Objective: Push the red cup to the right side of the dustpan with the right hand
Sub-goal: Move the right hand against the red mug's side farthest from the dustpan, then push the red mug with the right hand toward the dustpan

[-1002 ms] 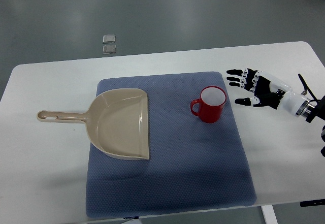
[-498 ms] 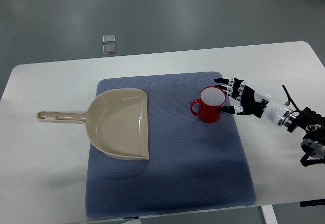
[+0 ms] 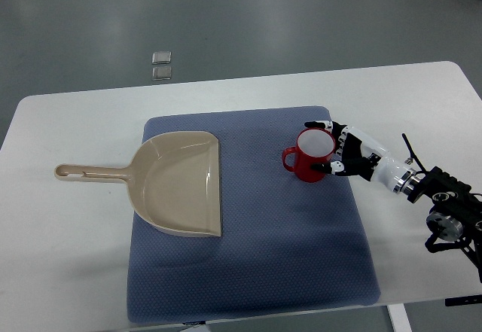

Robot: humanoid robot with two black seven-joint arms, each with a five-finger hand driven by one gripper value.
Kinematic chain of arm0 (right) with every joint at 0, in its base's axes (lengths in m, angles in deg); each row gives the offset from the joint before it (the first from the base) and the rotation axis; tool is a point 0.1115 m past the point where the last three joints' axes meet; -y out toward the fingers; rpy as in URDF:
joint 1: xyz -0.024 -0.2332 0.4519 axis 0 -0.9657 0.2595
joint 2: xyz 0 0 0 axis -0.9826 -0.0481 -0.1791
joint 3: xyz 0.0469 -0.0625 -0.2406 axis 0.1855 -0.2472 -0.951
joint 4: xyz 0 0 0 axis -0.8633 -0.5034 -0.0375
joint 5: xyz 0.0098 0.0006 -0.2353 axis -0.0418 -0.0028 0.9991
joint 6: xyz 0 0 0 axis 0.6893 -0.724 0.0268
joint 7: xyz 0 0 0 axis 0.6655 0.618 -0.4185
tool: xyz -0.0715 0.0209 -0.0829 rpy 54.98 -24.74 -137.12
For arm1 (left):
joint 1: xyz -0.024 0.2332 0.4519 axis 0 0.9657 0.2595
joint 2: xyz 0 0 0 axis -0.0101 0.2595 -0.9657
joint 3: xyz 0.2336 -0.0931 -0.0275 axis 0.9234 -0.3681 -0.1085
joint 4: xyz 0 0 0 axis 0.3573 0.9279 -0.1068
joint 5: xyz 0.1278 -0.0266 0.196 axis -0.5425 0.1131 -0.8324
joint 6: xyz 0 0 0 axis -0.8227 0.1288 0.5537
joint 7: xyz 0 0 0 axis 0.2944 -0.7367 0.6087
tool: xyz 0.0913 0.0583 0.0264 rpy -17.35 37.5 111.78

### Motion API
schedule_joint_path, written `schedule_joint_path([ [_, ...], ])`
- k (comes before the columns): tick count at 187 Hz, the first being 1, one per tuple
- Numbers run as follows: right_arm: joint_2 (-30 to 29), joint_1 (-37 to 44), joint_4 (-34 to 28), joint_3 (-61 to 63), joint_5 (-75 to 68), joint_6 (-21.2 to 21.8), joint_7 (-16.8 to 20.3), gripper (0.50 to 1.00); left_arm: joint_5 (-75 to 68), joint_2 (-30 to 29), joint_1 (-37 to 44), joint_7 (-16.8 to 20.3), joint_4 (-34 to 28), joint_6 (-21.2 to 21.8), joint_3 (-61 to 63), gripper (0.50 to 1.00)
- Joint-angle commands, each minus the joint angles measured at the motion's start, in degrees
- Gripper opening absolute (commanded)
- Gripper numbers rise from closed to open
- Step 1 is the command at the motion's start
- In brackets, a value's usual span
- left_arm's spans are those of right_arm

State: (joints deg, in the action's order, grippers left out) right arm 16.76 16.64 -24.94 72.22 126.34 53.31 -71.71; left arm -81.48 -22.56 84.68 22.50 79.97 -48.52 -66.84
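Your right hand [image 3: 343, 153] rests open-fingered against the red cup [image 3: 311, 155] at its 3 o'clock, gripping nothing. That flat contact suits pushing it toward the dustpan [image 3: 181, 184] at 9 o'clock.

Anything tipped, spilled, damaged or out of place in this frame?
Nothing stands out. The red cup stands upright on the blue mat, the dustpan lies flat to its left, and the right hand is against the cup's right side. No spill shows.

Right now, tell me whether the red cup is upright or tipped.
Upright: the red cup stands on the blue mat, its white inside facing up, with the right hand against its side.
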Motion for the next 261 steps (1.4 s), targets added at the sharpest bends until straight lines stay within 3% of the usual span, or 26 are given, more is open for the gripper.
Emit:
schedule_joint_path([
  [1, -0.74, 0.00, 0.27, 0.00, 0.01, -0.08, 0.00, 0.932, -0.02, 0.00, 0.00, 0.00, 0.01, -0.05, 0.07, 1.000],
  [135, -3.56, 0.35, 0.97, -1.23, 0.01, -2.81, 0.00, 0.932, -0.02, 0.00, 0.00, 0.00, 0.01, 0.04, 0.07, 1.000],
  [261, -9.97, 1.93, 2.64, -4.30, 0.10, -10.72, 0.00, 0.930, -0.02, 0.00, 0.00, 0.00, 0.10, -0.05, 0.07, 1.000],
])
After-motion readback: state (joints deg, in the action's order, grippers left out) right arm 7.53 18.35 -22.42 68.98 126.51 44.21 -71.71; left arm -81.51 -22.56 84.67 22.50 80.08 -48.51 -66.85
